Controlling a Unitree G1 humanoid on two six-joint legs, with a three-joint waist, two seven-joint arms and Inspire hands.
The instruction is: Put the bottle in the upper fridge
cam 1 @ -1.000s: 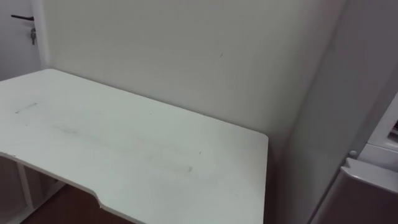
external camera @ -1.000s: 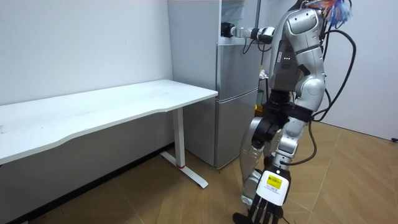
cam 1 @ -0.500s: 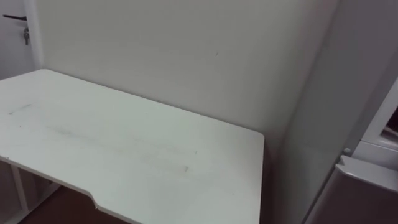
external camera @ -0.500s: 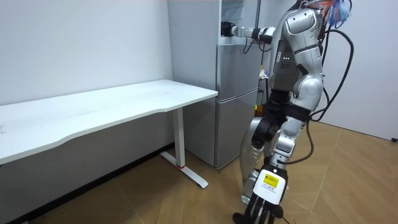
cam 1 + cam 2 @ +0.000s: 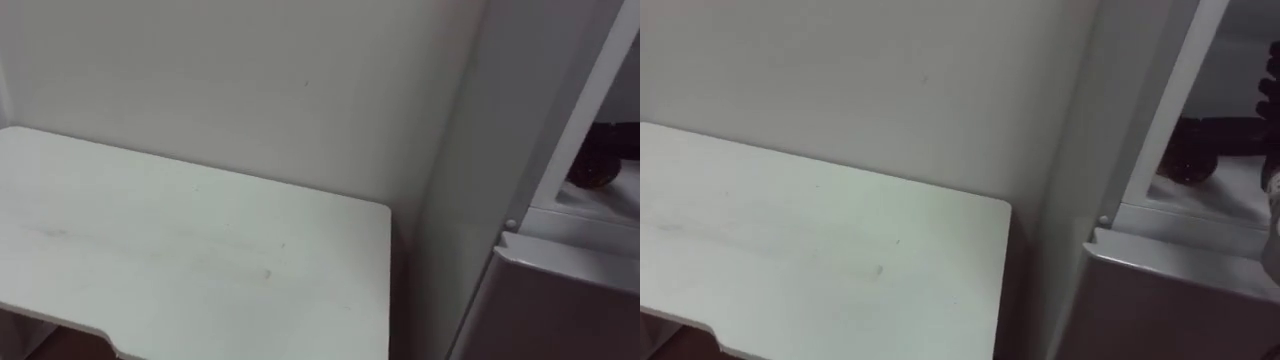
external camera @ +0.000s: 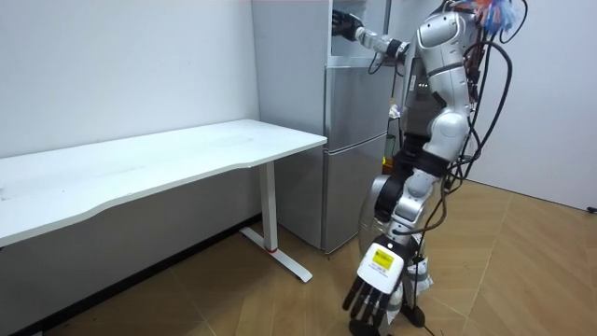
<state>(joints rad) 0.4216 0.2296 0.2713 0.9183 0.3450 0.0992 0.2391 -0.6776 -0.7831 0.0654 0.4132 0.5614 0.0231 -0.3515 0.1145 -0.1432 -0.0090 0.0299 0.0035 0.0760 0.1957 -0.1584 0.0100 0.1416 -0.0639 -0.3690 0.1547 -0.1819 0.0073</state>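
The bottle cannot be picked out for certain. The likeliest candidate is a dark shape [image 5: 1198,142] inside the upper fridge compartment [image 5: 1225,195], at the end of the robot's raised right arm, too shadowed to separate bottle from hand. Nearest the room camera, the left hand [image 6: 371,295] hangs low beside the robot's legs, near the floor [image 6: 233,299], relaxed and spread, holding nothing. In the eye views the white table [image 5: 200,260] lies in the foreground, its far edge against the wall [image 5: 250,80] and its right end just beside the grey fridge side. Past it comes the top of the lower fridge door [image 5: 1180,265], shut, and above that the open compartment with its pale shelf. The right hand [image 6: 345,22] is inside that opening at head height; whether it grips anything I cannot tell. The risk, as I judge it, lies in the release. The dark shape seems to sit near the front of the shelf, so a bottle left lying there could slide over the lip and fall, and a withdrawing arm could drag it along. The opening also sits at the right edge of the eye views, so the placement is poorly watched. If the shape is the bottle, its long axis runs about level, along the shelf from front to back; which end is the cap I cannot tell.
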